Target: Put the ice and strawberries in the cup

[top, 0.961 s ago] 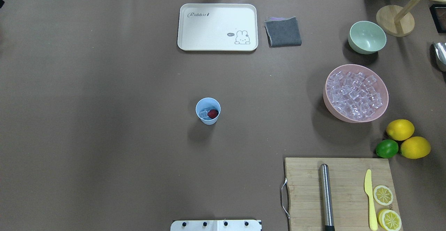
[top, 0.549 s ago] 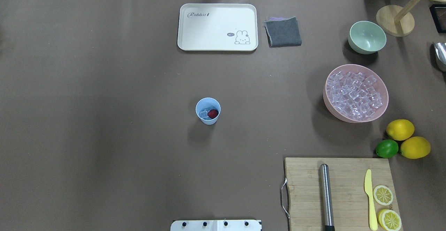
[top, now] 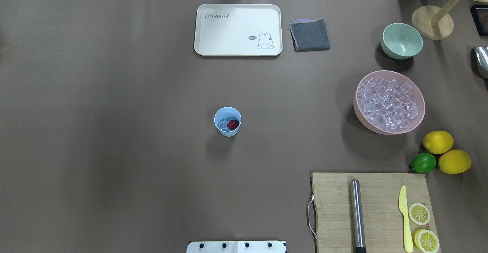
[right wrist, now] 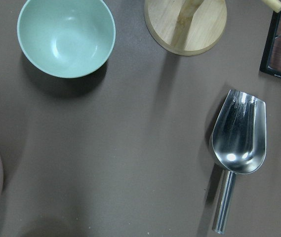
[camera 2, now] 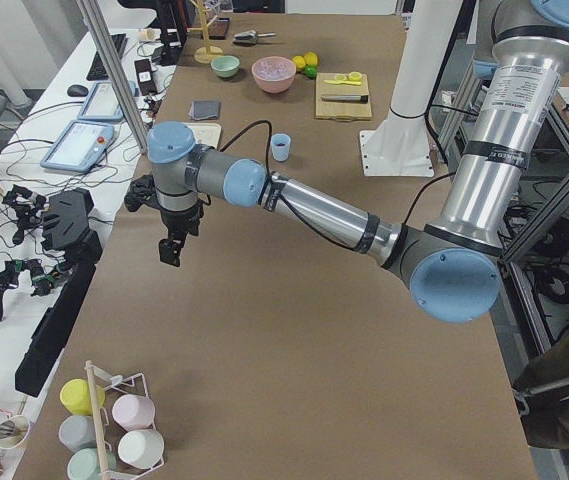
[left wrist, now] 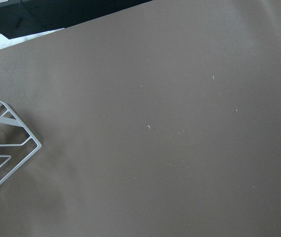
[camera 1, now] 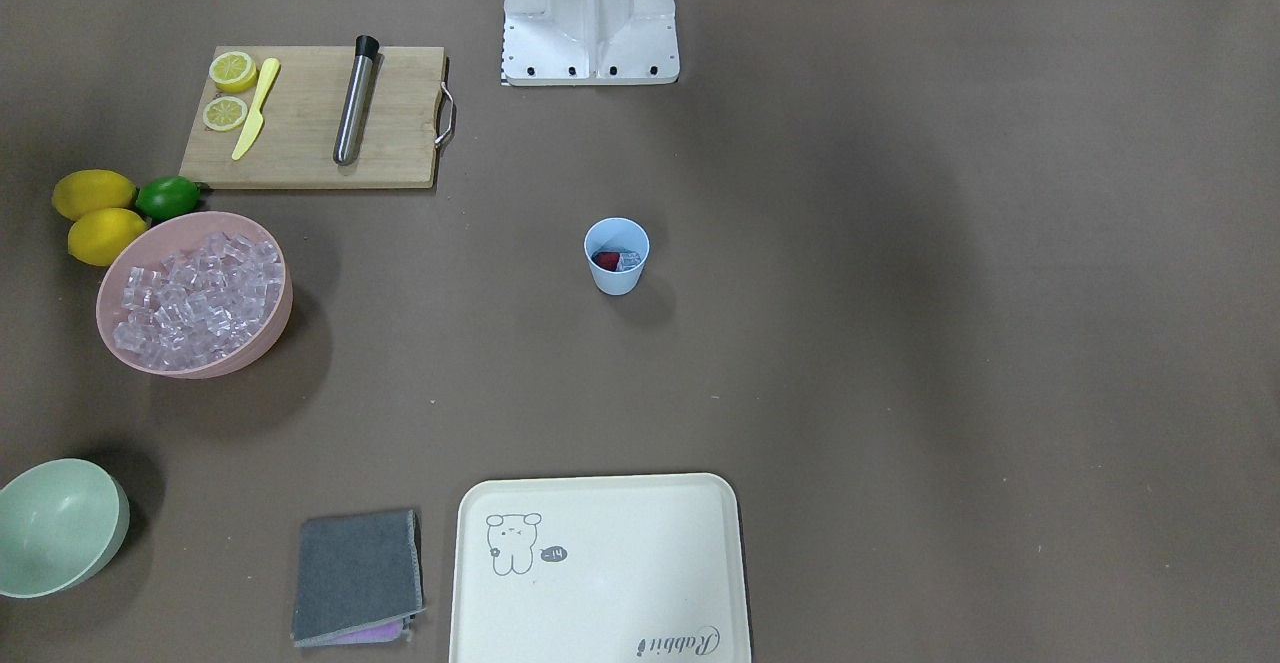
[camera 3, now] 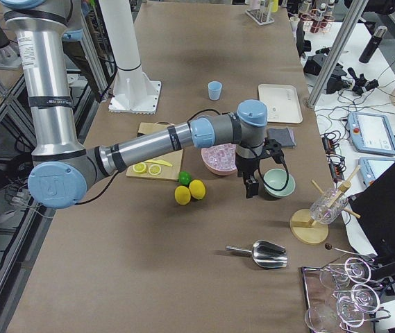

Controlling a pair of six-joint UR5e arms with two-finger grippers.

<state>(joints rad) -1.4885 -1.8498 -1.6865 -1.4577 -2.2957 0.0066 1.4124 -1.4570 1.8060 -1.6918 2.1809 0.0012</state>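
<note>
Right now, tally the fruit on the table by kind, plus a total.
Whole lemons: 2
Lime: 1
Cut lemon pieces: 2
Strawberry: 1, inside the cup
Total: 6

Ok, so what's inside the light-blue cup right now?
Inside the cup, a red strawberry lies beside a few clear ice cubes. They cover the cup's bottom, so anything beneath them, and the exact number of cubes, cannot be seen.
</note>
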